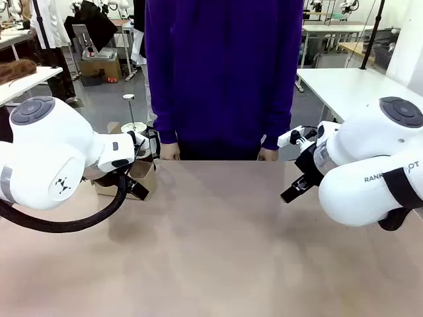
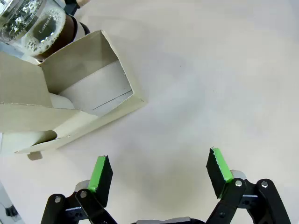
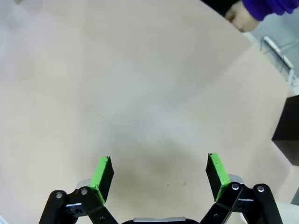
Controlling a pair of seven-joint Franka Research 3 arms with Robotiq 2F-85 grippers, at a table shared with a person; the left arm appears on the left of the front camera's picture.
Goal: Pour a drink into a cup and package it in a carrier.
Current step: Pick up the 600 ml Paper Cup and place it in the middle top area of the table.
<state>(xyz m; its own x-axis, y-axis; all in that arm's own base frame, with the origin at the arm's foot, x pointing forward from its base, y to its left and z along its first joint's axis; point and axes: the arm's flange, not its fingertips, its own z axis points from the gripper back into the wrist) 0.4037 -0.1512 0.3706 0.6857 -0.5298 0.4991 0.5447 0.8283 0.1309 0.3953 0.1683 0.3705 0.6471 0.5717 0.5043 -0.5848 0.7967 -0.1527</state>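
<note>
Left wrist view, ten o'clock: spotted glass jug point(image 2: 28, 21) beside cardboard box point(image 2: 88, 60), nothing poured or packed yet; found left gripper point(image 2: 159, 175) and right gripper point(image 3: 159, 175) spread wide, empty.

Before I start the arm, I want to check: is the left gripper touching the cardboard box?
Apart. In the left wrist view, bare table lies between the open left gripper and the cardboard box.

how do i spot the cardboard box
Find the robot's white left arm. Just past its wrist, on the table, sits an open brown cardboard box. Unlike the clear glass vessel beside it, it has flaps and something white inside.
</note>
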